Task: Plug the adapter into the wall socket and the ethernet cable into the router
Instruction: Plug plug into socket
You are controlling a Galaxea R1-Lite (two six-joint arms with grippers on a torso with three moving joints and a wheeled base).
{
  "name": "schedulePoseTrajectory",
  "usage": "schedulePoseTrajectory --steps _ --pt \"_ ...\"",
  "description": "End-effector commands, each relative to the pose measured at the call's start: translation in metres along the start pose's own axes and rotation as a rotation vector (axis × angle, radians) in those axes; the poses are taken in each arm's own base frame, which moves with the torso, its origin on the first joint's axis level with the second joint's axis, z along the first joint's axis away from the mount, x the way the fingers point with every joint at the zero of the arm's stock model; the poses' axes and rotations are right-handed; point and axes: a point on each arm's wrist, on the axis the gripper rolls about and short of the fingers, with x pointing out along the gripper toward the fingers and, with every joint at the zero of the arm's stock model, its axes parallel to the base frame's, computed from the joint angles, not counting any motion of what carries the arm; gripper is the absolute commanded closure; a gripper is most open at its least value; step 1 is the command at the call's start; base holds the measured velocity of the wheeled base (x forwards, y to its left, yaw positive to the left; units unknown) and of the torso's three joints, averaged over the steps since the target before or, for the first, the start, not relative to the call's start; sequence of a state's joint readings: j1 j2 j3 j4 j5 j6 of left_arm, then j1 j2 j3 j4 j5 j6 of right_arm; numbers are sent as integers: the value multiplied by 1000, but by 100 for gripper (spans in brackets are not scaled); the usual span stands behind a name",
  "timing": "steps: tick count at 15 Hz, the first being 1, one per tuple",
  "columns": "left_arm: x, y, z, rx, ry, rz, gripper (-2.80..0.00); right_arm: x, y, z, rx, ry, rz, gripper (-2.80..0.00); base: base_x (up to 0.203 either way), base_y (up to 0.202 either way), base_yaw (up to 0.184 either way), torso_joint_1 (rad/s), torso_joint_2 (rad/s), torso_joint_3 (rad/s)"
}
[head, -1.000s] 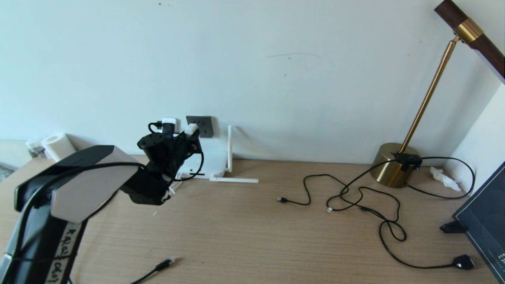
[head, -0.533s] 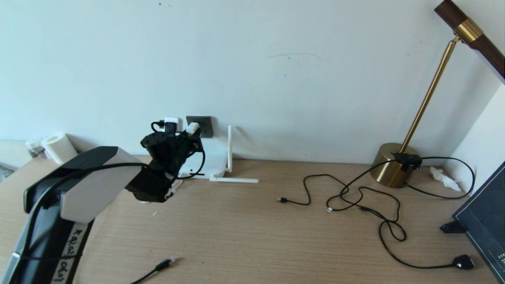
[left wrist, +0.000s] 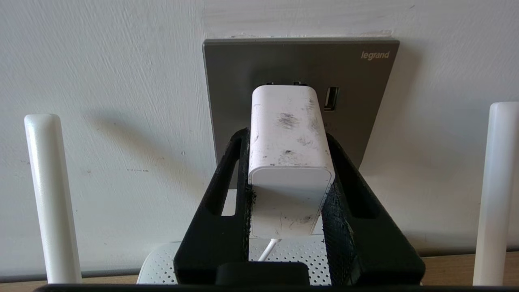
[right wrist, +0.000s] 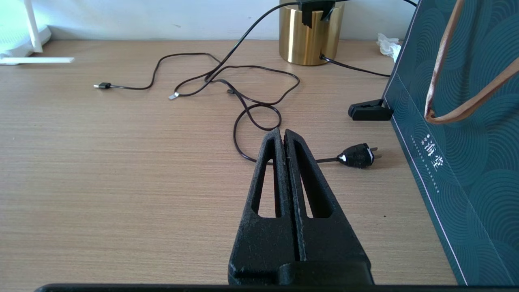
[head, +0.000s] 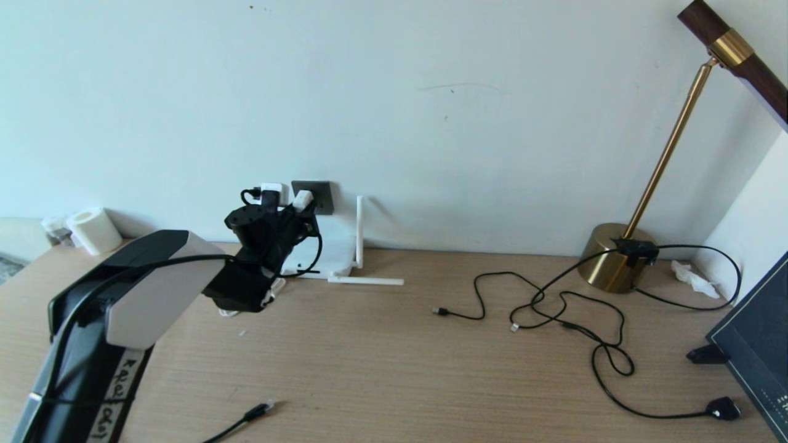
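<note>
Adapter first: small white cube-shaped power plug [left wrist: 288, 138] on a thin white cord sits clamped between our left gripper's [left wrist: 288, 190] black fingers, pads pressing both its side faces. Its front end is right at the dark grey square wall socket plate [left wrist: 365, 81], two metal pins just showing at the plate surface, so we judge it is at the holes but not fully seated. Long axis of the plug points straight into the plate, in line with the fingers, so the coming push goes forward along the gripper's own axis with no sideways correction that we can see.

Below it lies the flat white perforated router [left wrist: 292, 251], with slim white stick antennas [left wrist: 50, 194] standing on either side. In the head view our left arm reaches up and forward to the wall, wrist raised above the router.

Thick black ethernet cable [head: 255, 411] lies on the wooden desk [head: 394, 369] near the front edge, well apart from the router, not yet touched.

Our right gripper [right wrist: 286, 138] hovers over the desk, fingers pressed together on nothing, near a small black two-pin plug [right wrist: 359, 155].
</note>
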State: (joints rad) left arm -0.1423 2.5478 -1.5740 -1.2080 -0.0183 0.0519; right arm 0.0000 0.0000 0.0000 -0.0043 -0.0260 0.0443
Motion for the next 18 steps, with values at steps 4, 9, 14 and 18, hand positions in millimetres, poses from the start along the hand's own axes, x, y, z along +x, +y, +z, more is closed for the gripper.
schedulePoseTrajectory --steps 4,9,14,18 --pt "3 0 3 1 -25 2 0 0 0 0 0 0 0 0 0 0 0 0 0 0" --pt "6 1 5 1 -33 5 0 0 0 0 0 0 0 0 0 0 0 0 0 0" --pt "14 2 4 1 -33 12 0 0 0 0 0 0 0 0 0 0 0 0 0 0" --pt "14 1 11 1 -49 10 0 0 0 0 0 0 0 0 0 0 0 0 0 0"
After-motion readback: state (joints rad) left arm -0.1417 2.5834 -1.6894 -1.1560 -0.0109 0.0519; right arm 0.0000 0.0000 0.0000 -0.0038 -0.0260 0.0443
